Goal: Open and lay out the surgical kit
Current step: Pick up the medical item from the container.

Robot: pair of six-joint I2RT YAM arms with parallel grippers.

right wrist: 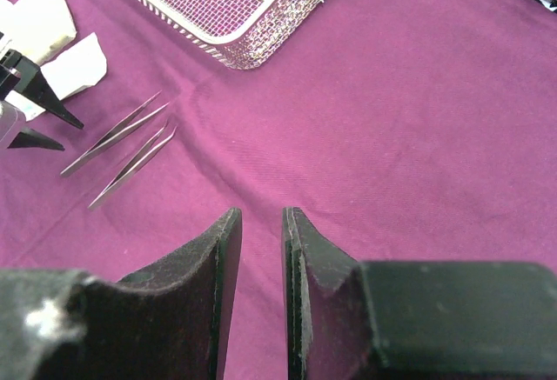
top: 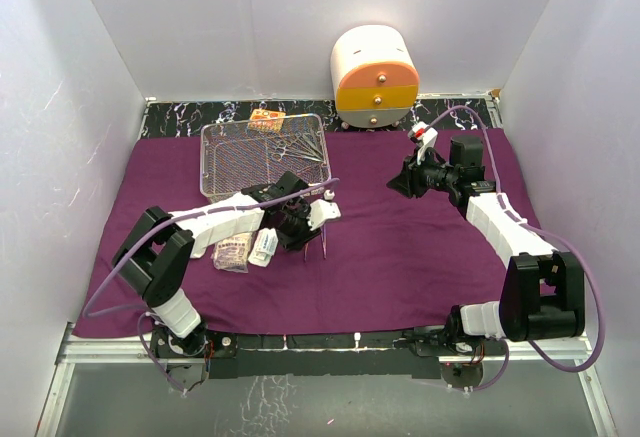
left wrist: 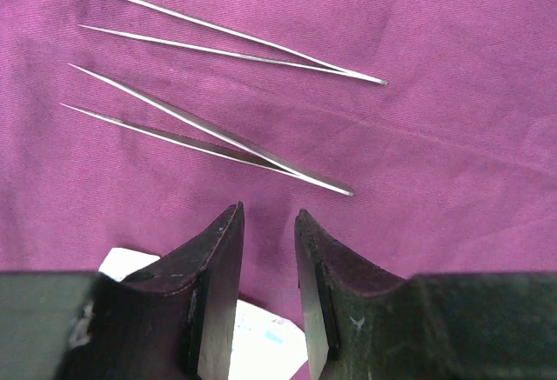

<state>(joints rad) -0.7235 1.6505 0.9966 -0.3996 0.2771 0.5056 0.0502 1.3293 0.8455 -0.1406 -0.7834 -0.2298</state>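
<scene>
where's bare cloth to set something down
Free: middle of the large purple cloth, between the thin metal tweezers and right gripper; also its near strip. Crowded: in front of the silver wire-mesh tray: small flat packets, tweezers, left gripper.

Tweezers (left wrist: 313,178) — flat on purple cloth (left wrist: 435,136)
</scene>
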